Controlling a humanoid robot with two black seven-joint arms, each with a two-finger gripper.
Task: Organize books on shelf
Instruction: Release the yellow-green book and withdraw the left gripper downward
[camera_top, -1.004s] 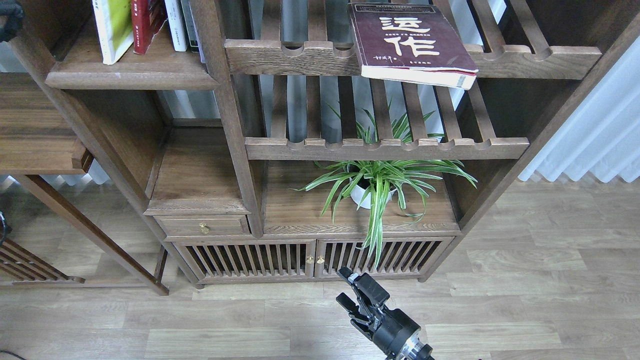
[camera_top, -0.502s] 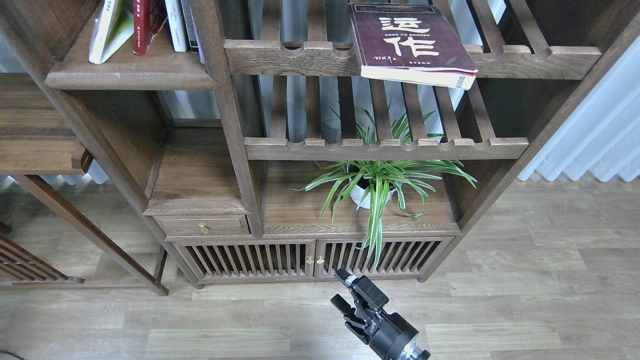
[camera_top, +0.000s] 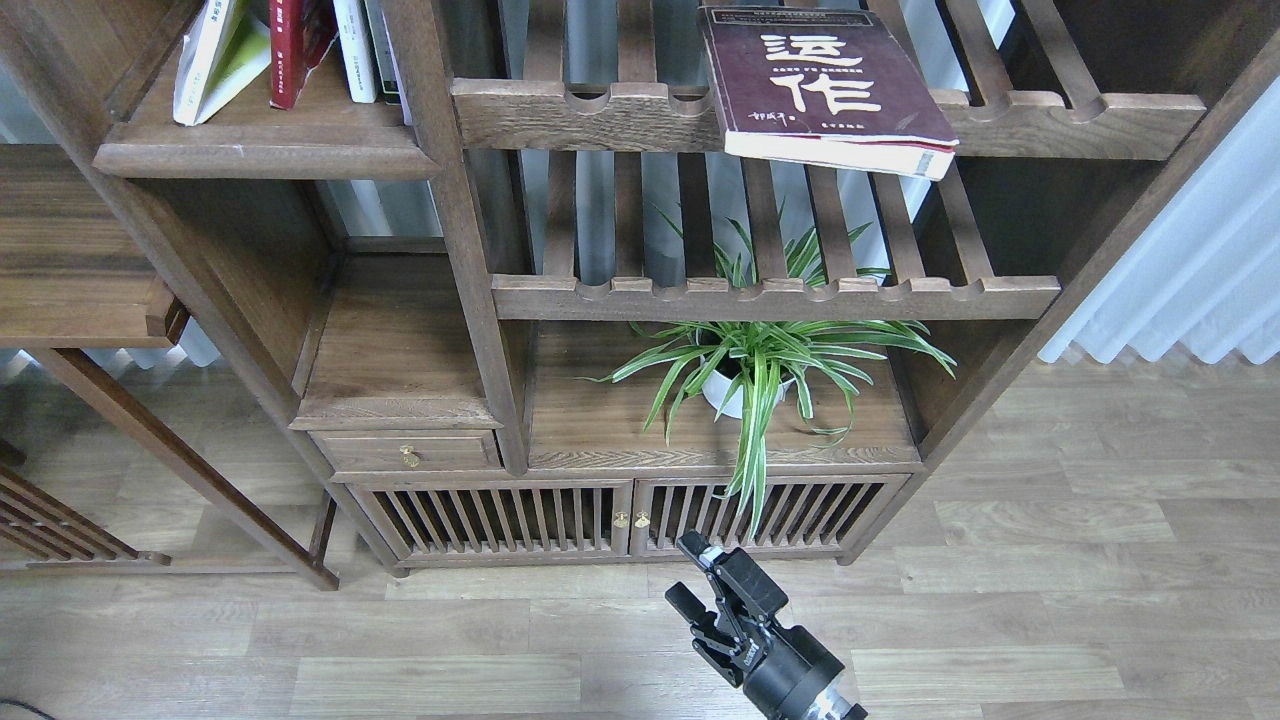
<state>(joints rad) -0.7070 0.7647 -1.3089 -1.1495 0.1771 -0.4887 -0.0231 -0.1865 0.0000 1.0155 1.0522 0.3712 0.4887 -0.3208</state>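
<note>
Start at the upper left: on the shelf (camera_top: 265, 150), your lime-yellow book (camera_top: 208, 62) leans right with its covers splayed, much as half a second ago, though a second ago it stood straighter. The red book (camera_top: 292, 45) beside it stands upright, unchanged. Further right, the maroon book (camera_top: 825, 85) lies flat on the slatted rack (camera_top: 600, 108), overhanging its front rail, unmoved. Below the spider plant (camera_top: 765, 365), your right end effector (camera_top: 697, 578) hovers over the floor, fingers narrowly parted and empty, shifted only slightly. The left end effector is out of view.
</note>
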